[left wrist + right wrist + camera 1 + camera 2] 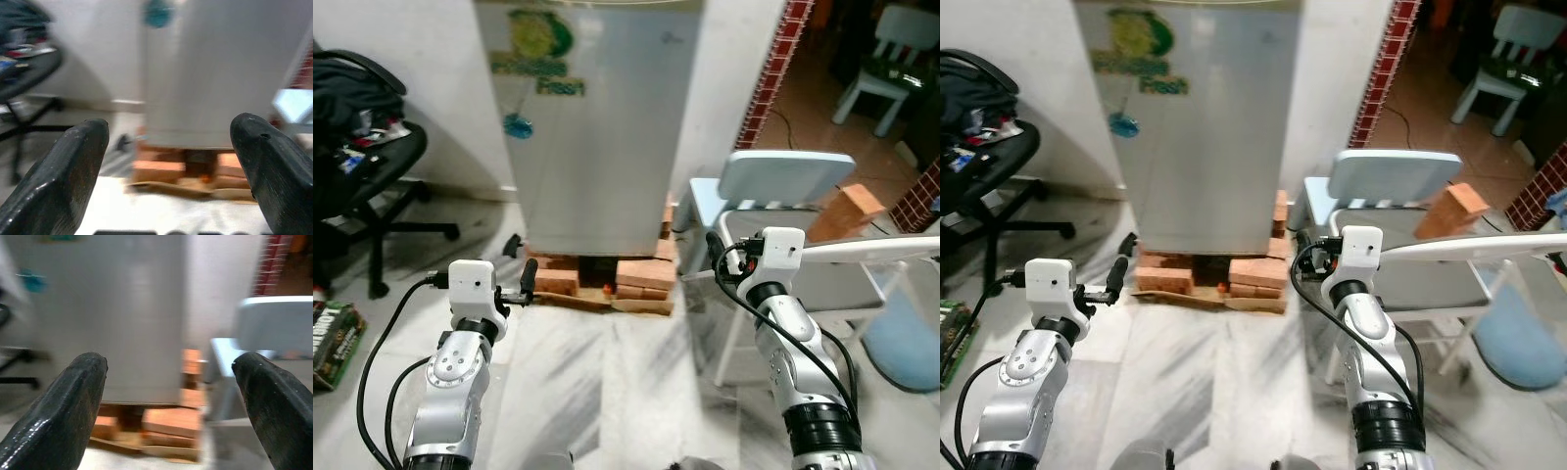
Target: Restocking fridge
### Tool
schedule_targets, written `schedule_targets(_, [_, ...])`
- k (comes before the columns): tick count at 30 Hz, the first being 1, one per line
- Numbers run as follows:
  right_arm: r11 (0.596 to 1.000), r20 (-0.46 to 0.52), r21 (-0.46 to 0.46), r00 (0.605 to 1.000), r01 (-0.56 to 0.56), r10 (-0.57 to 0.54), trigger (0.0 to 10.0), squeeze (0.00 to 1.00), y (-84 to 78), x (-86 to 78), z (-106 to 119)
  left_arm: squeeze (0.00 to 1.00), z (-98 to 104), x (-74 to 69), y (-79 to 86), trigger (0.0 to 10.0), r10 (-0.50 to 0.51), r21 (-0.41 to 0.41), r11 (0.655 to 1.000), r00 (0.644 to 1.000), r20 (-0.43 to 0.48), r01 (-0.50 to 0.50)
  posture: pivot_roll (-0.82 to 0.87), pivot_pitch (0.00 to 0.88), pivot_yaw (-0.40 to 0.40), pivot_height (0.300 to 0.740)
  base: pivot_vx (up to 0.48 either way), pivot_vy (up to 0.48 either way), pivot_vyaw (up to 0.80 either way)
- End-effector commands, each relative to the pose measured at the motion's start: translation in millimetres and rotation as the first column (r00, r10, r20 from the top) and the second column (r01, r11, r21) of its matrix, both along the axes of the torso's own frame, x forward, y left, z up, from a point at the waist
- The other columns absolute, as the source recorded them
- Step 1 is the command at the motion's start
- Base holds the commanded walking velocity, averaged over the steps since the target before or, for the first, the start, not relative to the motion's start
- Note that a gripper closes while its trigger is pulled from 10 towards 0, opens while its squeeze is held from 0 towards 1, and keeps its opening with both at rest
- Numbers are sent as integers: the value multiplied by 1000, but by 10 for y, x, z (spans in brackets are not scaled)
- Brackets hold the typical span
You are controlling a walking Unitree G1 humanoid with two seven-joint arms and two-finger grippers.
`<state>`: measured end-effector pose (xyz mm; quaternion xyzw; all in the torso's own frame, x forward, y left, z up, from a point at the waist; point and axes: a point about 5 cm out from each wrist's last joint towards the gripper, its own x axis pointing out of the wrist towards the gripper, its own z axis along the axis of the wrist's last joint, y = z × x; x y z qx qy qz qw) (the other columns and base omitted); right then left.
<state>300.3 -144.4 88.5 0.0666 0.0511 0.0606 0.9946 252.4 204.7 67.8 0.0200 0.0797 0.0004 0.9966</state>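
The fridge (592,127), silver, door shut, stickers near its top, was seen straight ahead, propped on bricks (607,279). Left gripper (168,161) and right gripper (171,396) were held before it, jaws spread wide, nothing gripped.

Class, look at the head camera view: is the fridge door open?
No. The fridge shows its grey door shut flat, standing on bricks.
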Motion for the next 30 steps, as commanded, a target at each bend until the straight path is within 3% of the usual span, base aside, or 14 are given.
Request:
schedule_targets(1, [999,15,-24,1000,28,-27,10000,0,-106,20,37,0,40,43,-54,10000,-23,-8,1000,1000,17,23,122,0,-35,740,0,480,-638])
schedule_targets(19, [997,37,-74,999,-2,5,10000,0,-51,49,82,0,109,128,-24,10000,-25,20,1000,998,57,24,110,0,-17,740,0,480,-782])
schedule_targets(30, [997,14,-80,1000,18,-17,10000,0,-83,-16,-19,0,28,73,39,10000,15,-3,1000,999,30,-15,113,0,-35,740,0,480,0])
